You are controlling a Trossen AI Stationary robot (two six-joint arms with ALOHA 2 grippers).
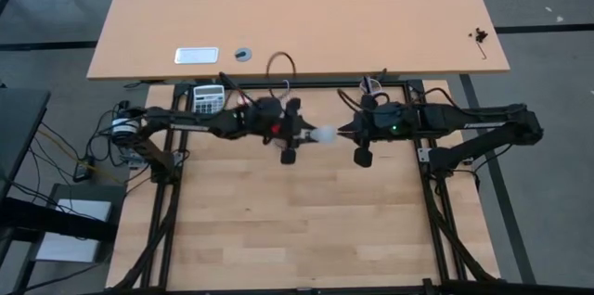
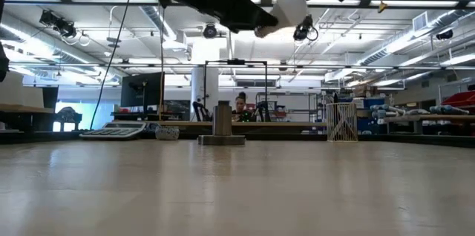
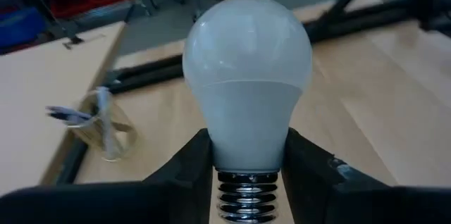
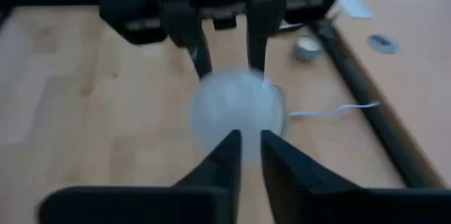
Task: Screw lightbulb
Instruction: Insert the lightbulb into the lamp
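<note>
The white lightbulb (image 1: 325,134) is held in the air over the middle of the table by my left gripper (image 1: 299,134), which is shut on it. Its globe (image 3: 246,48) points toward the table's right and its grey screw end (image 3: 246,199) points back into the gripper. My right gripper (image 4: 250,143) is level with the bulb just to its right, its fingers almost together right at the globe (image 4: 236,108). In the low view the bulb (image 2: 291,6) hangs high above the table. The grey socket base (image 2: 221,128) stands on the table near its far edge. My left gripper pinches the bulb's narrow white neck (image 3: 246,150), just above the screw threads, between its two fingers (image 3: 189,171). The fingers come level from the table's left. The bulb lies level along them, globe outward, lifted clear of the table. My right gripper's fingertips (image 4: 227,150) stand at the globe's end; whether they touch it I cannot tell.
A calculator (image 1: 209,98) lies at the table's far left. A pale round tin (image 2: 167,132) sits beside it. A thin white cord (image 4: 331,111) runs to the far edge. A second table (image 1: 297,17) stands beyond. The near half of the table (image 1: 297,230) is bare wood.
</note>
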